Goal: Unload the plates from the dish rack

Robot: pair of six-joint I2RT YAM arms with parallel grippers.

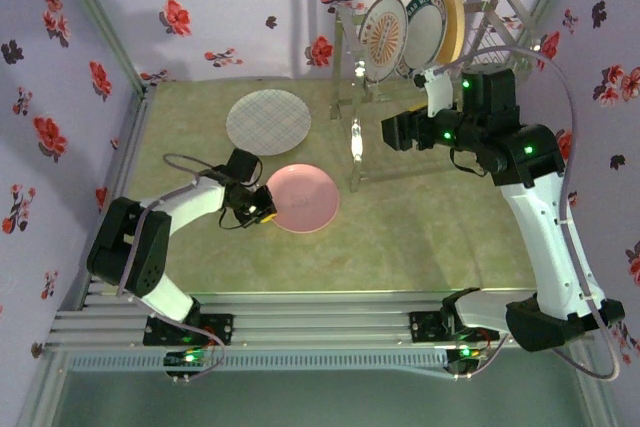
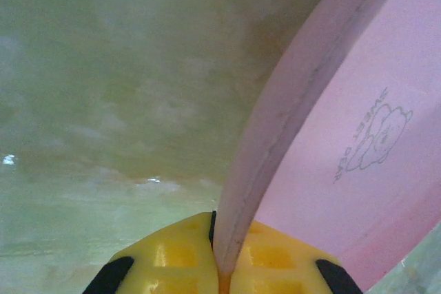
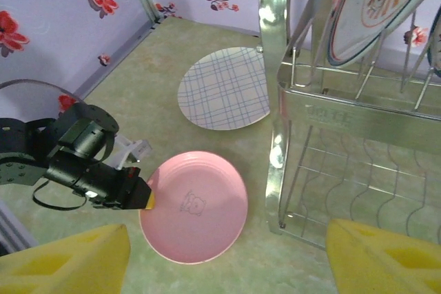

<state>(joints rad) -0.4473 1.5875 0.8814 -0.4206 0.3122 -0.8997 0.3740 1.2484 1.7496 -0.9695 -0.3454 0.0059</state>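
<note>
at the left, the left gripper point(image 1: 266, 211) is clenched on the near-left rim of the pink plate point(image 1: 305, 197) — the left wrist view shows its yellow pads point(image 2: 179, 259) pinching that rim edge-on. the plate sits low on the table point(image 1: 420, 237), in front of the rack. whether it rests fully down or is a touch lifted at the gripped side i cannot tell. just behind it the white plate with a grey grid point(image 1: 268, 121) lies flat and free, apart from the pink one. so two plates are out, and the pink one only wants letting go.

further right, the dish rack point(image 1: 344, 67) stands by the back wall with three plates upright in its top slots: the orange sunburst plate point(image 1: 384, 37), then the green-rimmed plate point(image 1: 428, 32), then the yellow plate point(image 1: 453, 12). the right gripper point(image 1: 388, 132) hangs in front of the rack, jaws wide and empty, touching nothing.

by my reckoning the job is a little short of halfway — the three in the rack are left, the sunburst plate nearest to hand.
</note>
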